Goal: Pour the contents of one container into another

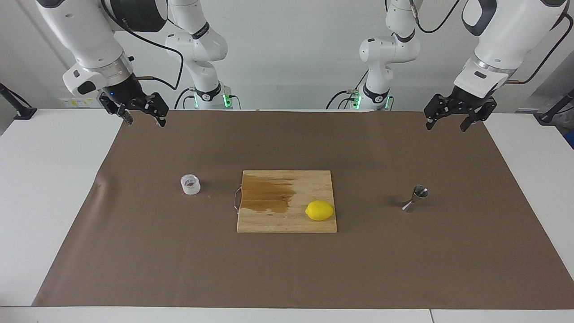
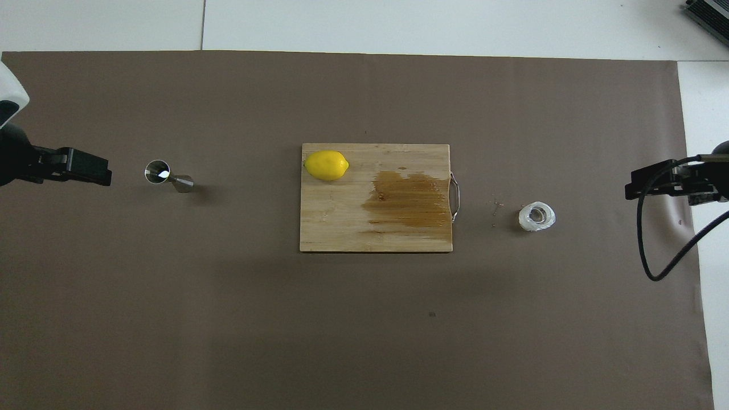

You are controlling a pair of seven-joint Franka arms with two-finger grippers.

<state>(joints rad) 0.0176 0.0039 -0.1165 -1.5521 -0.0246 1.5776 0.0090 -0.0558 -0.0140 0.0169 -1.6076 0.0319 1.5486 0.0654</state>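
Surface (image 1: 63, 188): white, under brown mat (image 1: 287, 269).
Room: pale wall.
Cut off: arms' upper parts.
Left claw (image 1: 454, 120): released, empty.
Right claw (image 1: 144, 117): released, empty.

Wooden cutting board (image 1: 287, 202) mid-table, perhaps wet-stained, lemon (image 1: 319, 210) on it, brown mat (image 1: 287, 269)

White rounded arm (image 1: 85, 40) casings, dark joint bands, black end effector (image 1: 461, 117) linkages, looping black cables, green-lit bases

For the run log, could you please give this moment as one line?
stage: not started | cup: on mat, right arm's end | jigger: on mat, left arm's end | left end effector: open, raised, waiting | right end effector: open, raised
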